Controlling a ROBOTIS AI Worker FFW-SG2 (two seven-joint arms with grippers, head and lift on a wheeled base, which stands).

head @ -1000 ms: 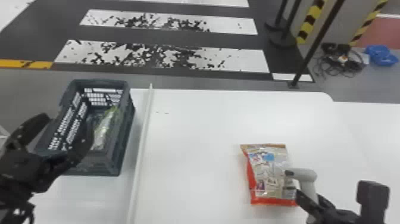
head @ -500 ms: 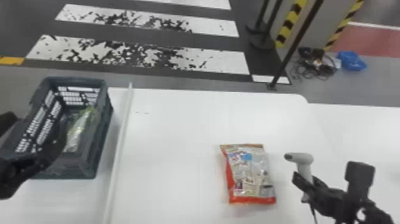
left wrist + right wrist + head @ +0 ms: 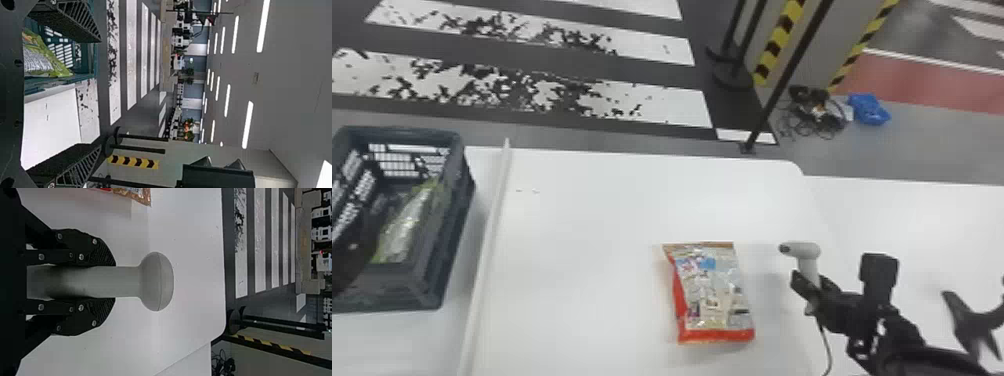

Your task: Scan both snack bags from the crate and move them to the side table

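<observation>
Head view: I've got my left end effector at the left edge of the frame, at the dark grey-green plastic crate. The green-and-silver snack bag lies inside that crate. Left wrist view has the left end effector with its two fingers wide apart, nothing between them.

Right end effector, lower right of the head view, is clamped on the grip of the light grey handheld scanner. Right wrist view agrees: a finger against each side of the grip. Scanner is upright, its head pointing toward frame left, with a dark cable hanging below it.

The red-and-silver snack bag lies flat on the white bench, right of centre and low in frame, between crate and scanner, touching neither. A long white raised strip runs down the bench just beside the crate.

A second white table is at frame right. Past the benches I see a blue bundle and tangled black cables on the floor, upper right.
</observation>
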